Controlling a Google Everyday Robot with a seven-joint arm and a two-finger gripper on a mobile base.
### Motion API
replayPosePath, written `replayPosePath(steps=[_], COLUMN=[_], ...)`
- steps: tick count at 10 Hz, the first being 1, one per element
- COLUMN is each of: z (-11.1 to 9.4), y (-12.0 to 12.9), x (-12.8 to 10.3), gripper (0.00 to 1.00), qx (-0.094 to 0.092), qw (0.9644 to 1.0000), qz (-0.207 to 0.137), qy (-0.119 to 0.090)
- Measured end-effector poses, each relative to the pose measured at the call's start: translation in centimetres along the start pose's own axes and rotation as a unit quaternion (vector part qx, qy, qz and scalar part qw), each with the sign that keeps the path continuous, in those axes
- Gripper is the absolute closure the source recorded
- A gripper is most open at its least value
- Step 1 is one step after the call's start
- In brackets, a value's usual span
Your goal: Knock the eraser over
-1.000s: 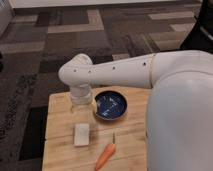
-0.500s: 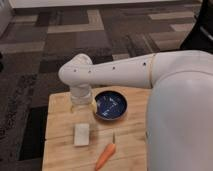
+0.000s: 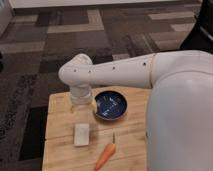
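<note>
White and smooth, the big round robot arm reaches in from the right side of the picture and bends down over a light brown wooden desk. At the tip of the arm, the pale end effector hangs over the far part of the desk, well above its top. It points down and is part open, and it holds nothing. The small white block-shaped eraser sits on the desk on the near side of the end effector, a little apart from it and not touching it. I cannot tell if the eraser stands up or lies flat. A round dark blue bowl sits just to the right of the end effector. A long orange carrot lies near the front edge, to the right of the eraser, and its thin green end points at the bowl. Around the desk is a grey carpet with darker and lighter squares.
</note>
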Motion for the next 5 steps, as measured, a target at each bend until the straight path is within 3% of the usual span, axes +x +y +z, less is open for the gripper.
replayPosePath(steps=[3, 5], z=[0.0, -0.6], y=[-0.1, -1.7], x=[0.0, -0.2], gripper=[0.35, 0.35], qx=[-0.001, -0.013], qw=[1.0, 0.9997], qz=[0.002, 0.018], qy=[0.001, 0.007])
